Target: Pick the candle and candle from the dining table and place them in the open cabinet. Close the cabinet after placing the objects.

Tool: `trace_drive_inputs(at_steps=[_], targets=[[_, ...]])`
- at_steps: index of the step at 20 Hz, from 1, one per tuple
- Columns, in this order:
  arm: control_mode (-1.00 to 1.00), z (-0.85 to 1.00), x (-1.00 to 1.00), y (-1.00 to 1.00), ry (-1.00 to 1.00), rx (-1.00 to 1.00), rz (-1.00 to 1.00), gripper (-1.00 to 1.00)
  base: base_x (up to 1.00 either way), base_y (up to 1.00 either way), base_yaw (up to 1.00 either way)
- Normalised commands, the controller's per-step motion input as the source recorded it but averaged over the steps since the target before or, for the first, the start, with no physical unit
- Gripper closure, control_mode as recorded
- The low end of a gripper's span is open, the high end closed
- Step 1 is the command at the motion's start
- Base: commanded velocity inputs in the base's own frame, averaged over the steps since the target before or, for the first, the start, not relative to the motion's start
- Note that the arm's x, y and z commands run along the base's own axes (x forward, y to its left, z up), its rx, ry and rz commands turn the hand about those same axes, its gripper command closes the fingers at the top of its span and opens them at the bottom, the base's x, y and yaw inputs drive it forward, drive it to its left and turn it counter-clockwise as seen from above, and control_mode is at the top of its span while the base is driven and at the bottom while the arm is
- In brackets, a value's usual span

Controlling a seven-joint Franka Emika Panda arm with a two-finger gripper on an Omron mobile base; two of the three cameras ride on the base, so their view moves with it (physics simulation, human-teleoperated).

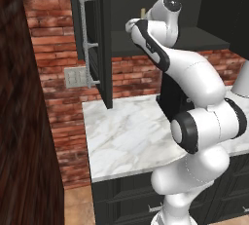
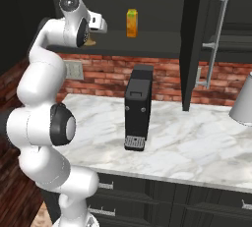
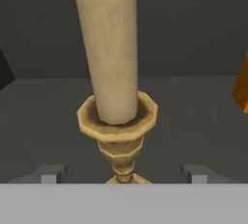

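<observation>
My arm (image 1: 194,87) is glossy white, built of rounded segments with black joint bands; my fingertips (image 3: 48,173) are small and grey.

Left base view: from behind the arm, on its left, looking forward and down over the marble counter (image 1: 126,141) toward the black cabinet (image 1: 104,39) and brick wall (image 1: 53,48). Right base view: same counter (image 2: 197,142), cabinet (image 2: 194,39) and wall (image 2: 162,73), seen from behind on the right. Hand view: very close, looking along the hand (image 3: 124,173) at the cream candle in its brass-gold holder (image 3: 111,63) on the dark shelf (image 3: 193,116), orange carton (image 3: 240,89) at the edge.
</observation>
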Motion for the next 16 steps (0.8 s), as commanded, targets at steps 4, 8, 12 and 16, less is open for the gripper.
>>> trace_drive_inputs(at_steps=[4, 8, 12, 16], targets=[[-1.0, -0.13, 0.0, 0.0, -0.06, 0.0, 0.0, -1.0, 0.0, 0.0, 0.0], [-1.0, -0.04, 0.0, 0.0, -0.01, 0.0, 0.0, -1.0, 0.0, 0.0, 0.0], [-1.0, 0.0, -0.03, 0.0, 0.0, 0.0, 0.0, -1.0, 0.0, 0.0, 0.0], [-1.0, 0.01, -0.18, -0.03, 0.0, 0.0, 0.0, -1.0, 0.0, 0.0, 0.0]])
